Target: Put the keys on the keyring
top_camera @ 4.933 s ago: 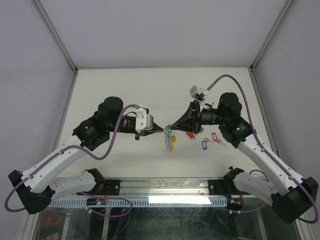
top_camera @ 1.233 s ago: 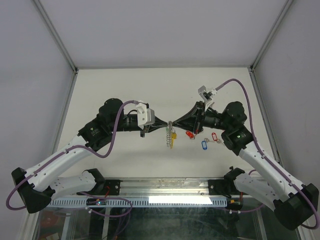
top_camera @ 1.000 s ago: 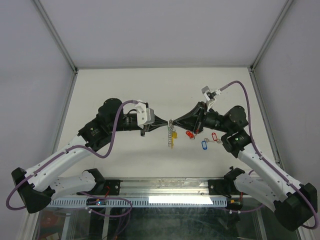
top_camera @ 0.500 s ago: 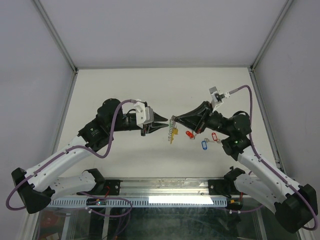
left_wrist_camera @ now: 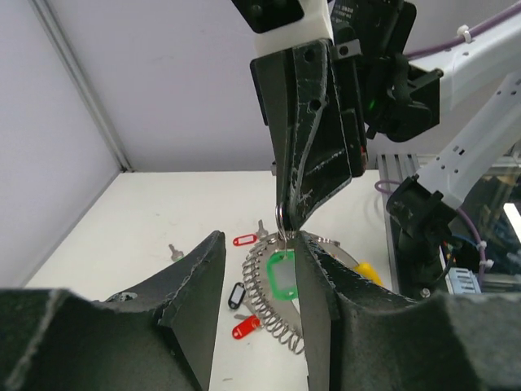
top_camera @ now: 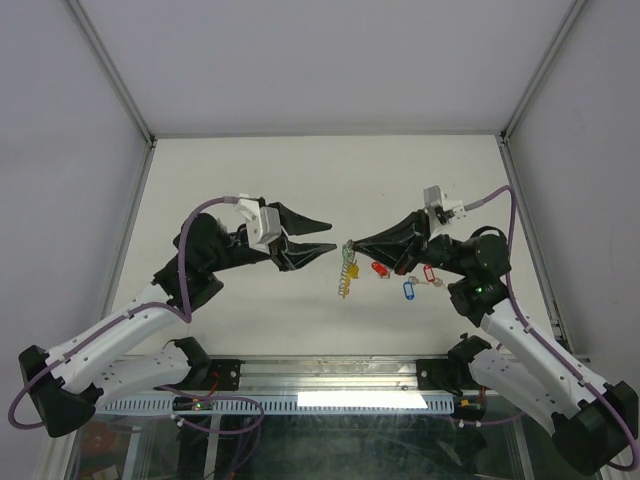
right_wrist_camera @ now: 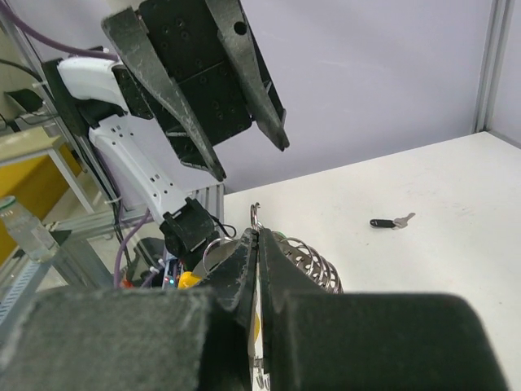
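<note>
Keyring [top_camera: 346, 272] of coiled silvery wire hangs above the middle of the worktop [top_camera: 250, 180], pinched at its small top loop, with a green tag [left_wrist_camera: 281, 275] and a yellow tag [top_camera: 351, 271] dangling on it; its lowest turns are well clear of the surface. It looks light and springy. The wire is probably stiff enough to keep its round shape but free to swing and twist under a single pinch, and the smooth metal is likely to slip, so a second hold on the side of the coil, clear of the hanging tags, would steady it best. The right gripper [top_camera: 350, 243] carries it, jaws pressed shut on the top loop. The left gripper [top_camera: 332, 234] stands just to the left of the ring and apart from it, its jaws parted and holding nothing, the ring showing in the gap between them in the left wrist view. To the right on the worktop lie loose keys, a red-tagged key [top_camera: 379, 268], a second red-tagged key [top_camera: 428, 272] and a blue-tagged key [top_camera: 408, 290], with a black-tagged key [right_wrist_camera: 383, 222] lying apart. These are thin, flat and light, so the thicker plastic tag seems the easier place to pinch.
</note>
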Motion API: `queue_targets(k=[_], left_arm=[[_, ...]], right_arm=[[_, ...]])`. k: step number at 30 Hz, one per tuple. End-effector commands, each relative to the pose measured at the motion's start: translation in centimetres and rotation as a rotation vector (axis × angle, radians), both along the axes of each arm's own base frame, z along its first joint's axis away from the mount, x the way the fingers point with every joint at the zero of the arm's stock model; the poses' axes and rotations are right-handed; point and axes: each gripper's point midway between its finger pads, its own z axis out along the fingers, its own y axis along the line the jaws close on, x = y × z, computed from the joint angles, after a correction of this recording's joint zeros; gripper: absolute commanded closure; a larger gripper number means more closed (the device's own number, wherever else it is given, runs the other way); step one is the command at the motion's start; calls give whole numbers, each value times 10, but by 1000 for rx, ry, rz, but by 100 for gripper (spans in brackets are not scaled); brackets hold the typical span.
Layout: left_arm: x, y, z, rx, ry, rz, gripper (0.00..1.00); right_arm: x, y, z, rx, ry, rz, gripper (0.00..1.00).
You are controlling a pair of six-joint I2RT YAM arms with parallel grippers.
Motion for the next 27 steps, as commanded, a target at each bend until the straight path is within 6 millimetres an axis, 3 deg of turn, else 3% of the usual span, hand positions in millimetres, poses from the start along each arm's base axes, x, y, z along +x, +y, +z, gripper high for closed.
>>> queue_targets(k=[1,27], left_arm=[[-2,-3,25,-130,8,-14,61],[-17,-27,-3,-117,117,-146,62]], right_arm=[[-7,-6,27,14,-158,-21,100],[-6,-12,35,32,-189,-68,100]])
